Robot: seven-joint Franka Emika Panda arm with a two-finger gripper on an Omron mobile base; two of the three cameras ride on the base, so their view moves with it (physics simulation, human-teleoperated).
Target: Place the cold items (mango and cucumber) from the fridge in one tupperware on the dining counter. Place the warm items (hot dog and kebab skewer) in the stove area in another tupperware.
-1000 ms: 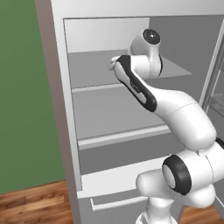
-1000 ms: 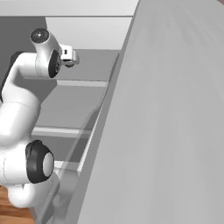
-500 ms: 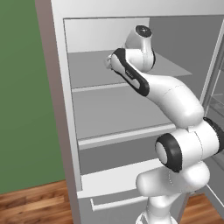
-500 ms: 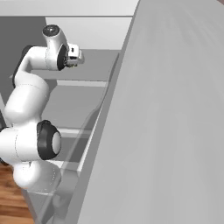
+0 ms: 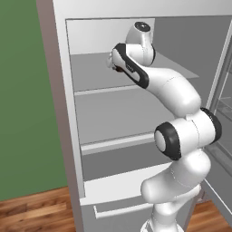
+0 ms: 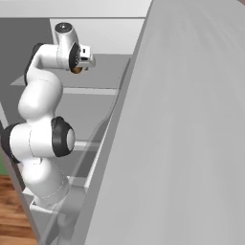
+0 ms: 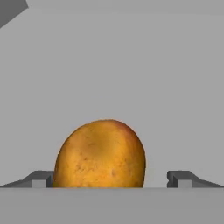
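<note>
In the hand view we see our gripper first, its two dark fingertips standing wide apart at about eight and four o'clock, with nothing clamped between them. Sitting in that gap is the mango, round and orange-brown, at roughly six o'clock in the view; its left flank looks to be touching or just beside the left tip, while a clear gap shows on the right, so we judge the hand is a little off-centre for a squeeze. The jaws are spread as they are, we think, because the fruit is broad and the fingers must pass round its sides before closing. Beyond it lies bare pale grey shelf and the fridge's back wall. From the right base view we find the hand reaching onto the upper shelf, the mango peeking out just under the wrist at about eleven o'clock. The left base view shows the fridge open, our arm bent up and into that upper shelf, the lower shelves and the drawer below it holding nothing we can make out. The cucumber we cannot place from here.
</note>
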